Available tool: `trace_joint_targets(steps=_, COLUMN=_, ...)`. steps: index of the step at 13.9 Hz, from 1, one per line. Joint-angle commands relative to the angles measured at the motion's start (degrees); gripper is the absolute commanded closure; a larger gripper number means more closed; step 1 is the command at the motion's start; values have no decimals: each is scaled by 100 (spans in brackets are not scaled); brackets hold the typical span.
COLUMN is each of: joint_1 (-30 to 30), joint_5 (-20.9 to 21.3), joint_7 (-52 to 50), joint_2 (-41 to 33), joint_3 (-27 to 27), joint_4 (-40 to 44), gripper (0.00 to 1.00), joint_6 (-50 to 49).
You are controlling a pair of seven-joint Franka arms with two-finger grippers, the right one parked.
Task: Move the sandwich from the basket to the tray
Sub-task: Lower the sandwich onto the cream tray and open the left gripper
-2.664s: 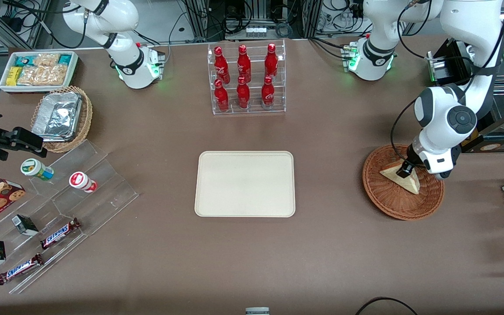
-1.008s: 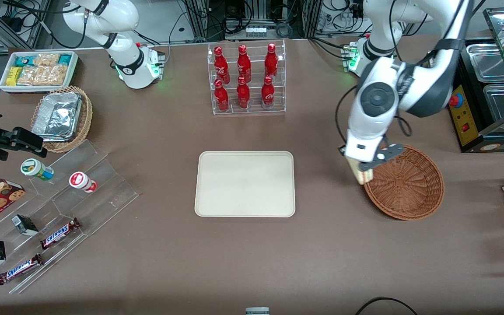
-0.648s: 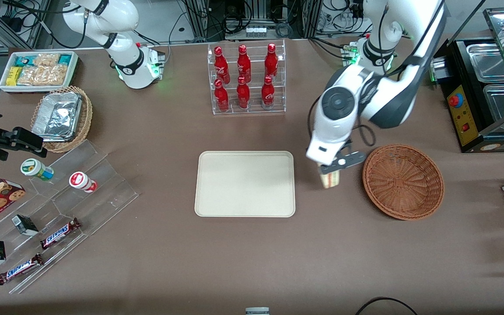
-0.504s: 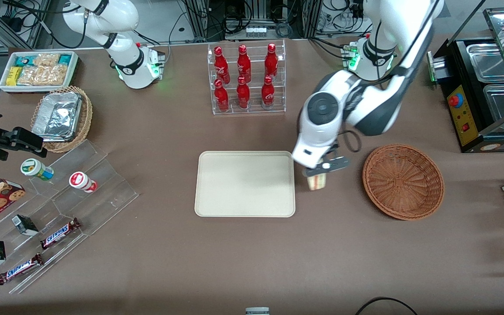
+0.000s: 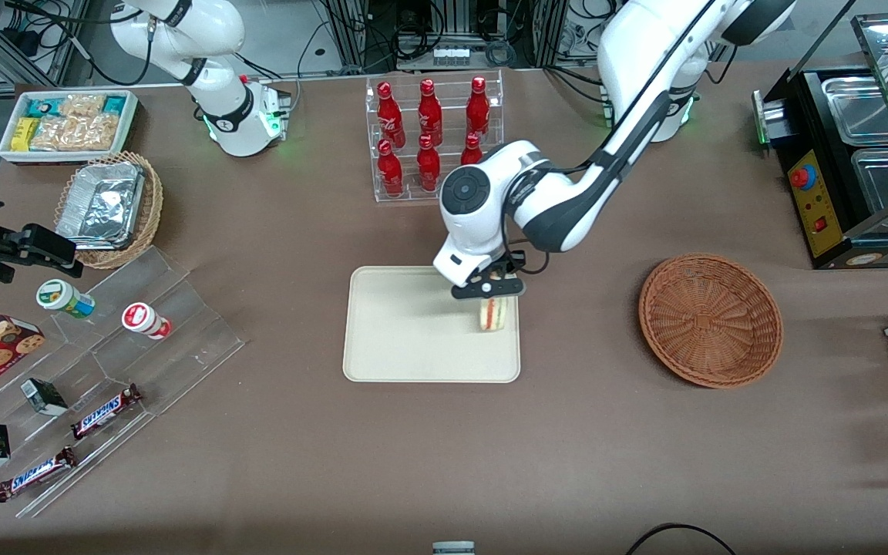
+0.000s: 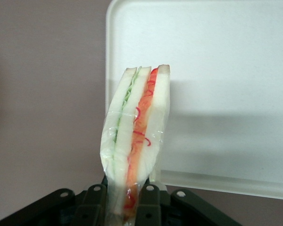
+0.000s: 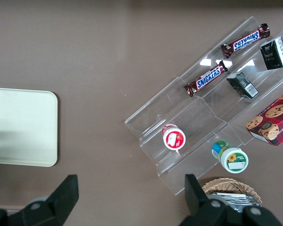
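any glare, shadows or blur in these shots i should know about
Front view: sharp; the arm's soft shadow falls on the tray beside the sandwich, which the gripper holds; bright glare on the foil container. Left wrist view: the sandwich is crisp, its wrap faintly shiny, with a grey shadow band across the tray. Right wrist view: small highlights on the clear acrylic stand.

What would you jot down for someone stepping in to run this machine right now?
Pincer: shut on the sandwich, hanging over the edge of the tray nearest the basket.
Sandwich: held on edge, filling layers showing, over the tray; whether it touches the tray cannot be told.
Basket: empty, toward the working arm's end of the table.
Done: sandwich taken out of the basket and carried to the tray.
Left: lower it, open the pincer, pull the arm away.
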Motion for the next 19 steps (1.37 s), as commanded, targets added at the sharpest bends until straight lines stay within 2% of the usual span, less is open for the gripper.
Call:
trace_joint_targets(steps=1, joint_1=-92, joint_5=268, joint_7=-80, joint_2=263, joint_3=23, joint_4=210, gripper=77, joint_6=164)
trace_joint_targets(steps=11, joint_1=-593, joint_5=269, joint_7=-150, joint_2=721, joint_3=629, joint_4=430, gripper=74, joint_6=499)
trace_joint_targets(steps=12, joint_1=-593, joint_5=269, joint_7=-150, joint_2=738, joint_3=629, joint_4=447, gripper=61, joint_6=499)
trace_joint_targets(steps=13, joint_1=-593, joint_5=278, joint_7=-150, joint_2=739, joint_3=638, joint_4=448, gripper=22, joint_6=499)
trace_joint_targets(steps=14, joint_1=-559, joint_5=269, joint_7=-150, joint_2=712, joint_3=629, joint_4=448, gripper=0, joint_6=499)
trace_joint_targets(steps=19, joint_1=-514, joint_5=199, joint_7=-229, joint_2=405, joint_3=629, joint_4=500, gripper=0, joint_6=350)
